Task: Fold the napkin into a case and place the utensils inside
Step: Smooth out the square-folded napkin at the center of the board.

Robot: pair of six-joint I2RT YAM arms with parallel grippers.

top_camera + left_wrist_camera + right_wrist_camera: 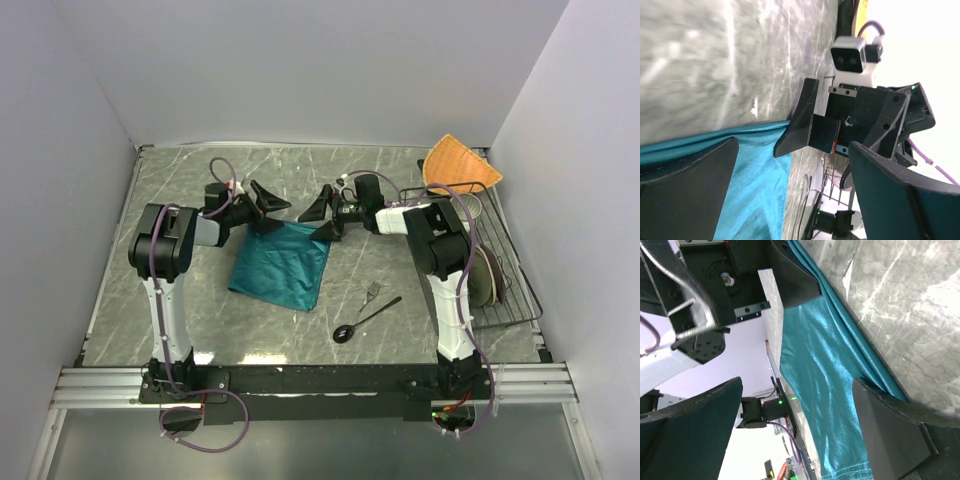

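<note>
Bright even light; glare on marble table (200, 300); wrist foregrounds blurred.

Looking at a plain teal napkin (282, 266) lying flat mid-table, a bit rumpled, sitting skewed. Got a small silver fork (371, 293) and slim dark spoon (365, 320) just right of it, close together, both off the cloth.

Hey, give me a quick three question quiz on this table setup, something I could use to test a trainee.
1. True or false: the left pincer and the right pincer are both open.
2. Which edge of the napkin are both pincers at?
3. Where is the spoon? A) on the napkin B) on the table beside the fork C) in a pincer

Key: 1 true. 2 the far edge, one near each corner. 3 B.
</note>
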